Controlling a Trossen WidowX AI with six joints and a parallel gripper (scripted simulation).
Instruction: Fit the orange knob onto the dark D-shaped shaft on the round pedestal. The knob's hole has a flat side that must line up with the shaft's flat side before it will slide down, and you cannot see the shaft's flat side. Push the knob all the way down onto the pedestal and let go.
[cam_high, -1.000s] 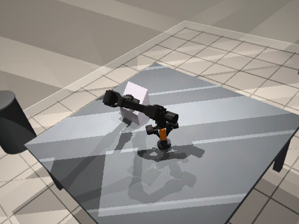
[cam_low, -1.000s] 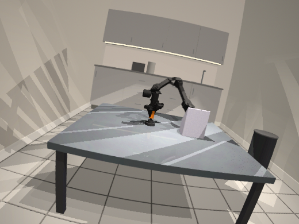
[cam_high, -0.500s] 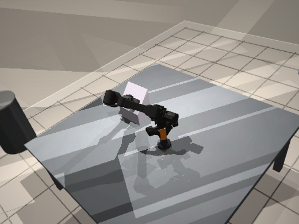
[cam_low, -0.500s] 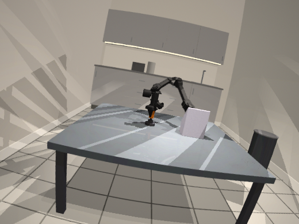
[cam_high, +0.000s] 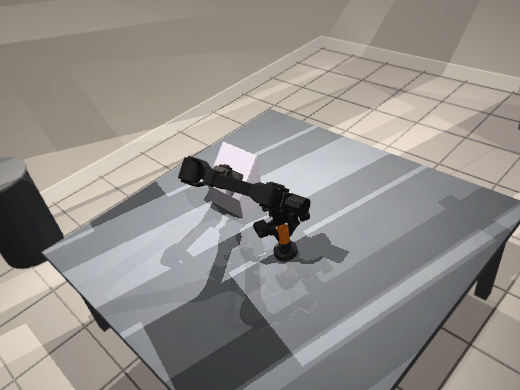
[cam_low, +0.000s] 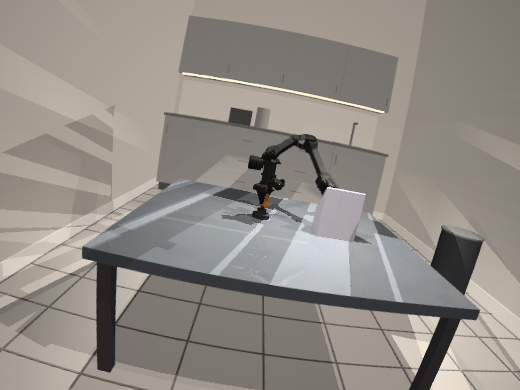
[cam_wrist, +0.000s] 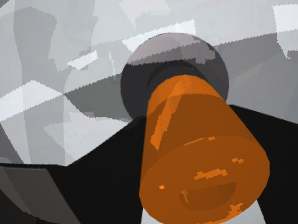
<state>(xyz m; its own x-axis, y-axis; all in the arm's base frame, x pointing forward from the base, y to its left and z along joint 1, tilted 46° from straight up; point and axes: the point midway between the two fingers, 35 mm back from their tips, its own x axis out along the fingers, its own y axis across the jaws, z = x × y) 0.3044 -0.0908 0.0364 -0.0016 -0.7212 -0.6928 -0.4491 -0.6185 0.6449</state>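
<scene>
The orange knob (cam_high: 283, 235) (cam_low: 265, 201) (cam_wrist: 200, 120) is held above the round dark pedestal (cam_high: 285, 254) (cam_low: 260, 216) (cam_wrist: 134, 85). A short dark stretch, seemingly the shaft, shows between the knob's lower end and the pedestal's base in the top and exterior views. My gripper (cam_high: 283, 230) (cam_low: 264, 197) (cam_wrist: 186, 119) points down and is shut on the knob, with dark fingers on both sides of it. In the wrist view the knob's near end shows a shallow dark recess. The knob hides its own hole, the shaft's top and the shaft's flat side.
A pale pinkish-white block (cam_high: 236, 156) (cam_low: 339, 215) stands on the table (cam_high: 400, 200) (cam_low: 240, 250) beside the arm's base. A dark cylindrical bin (cam_high: 30, 225) (cam_low: 457, 255) stands on the floor past the table's edge. Sharp shadows and light stripes cross the tabletop.
</scene>
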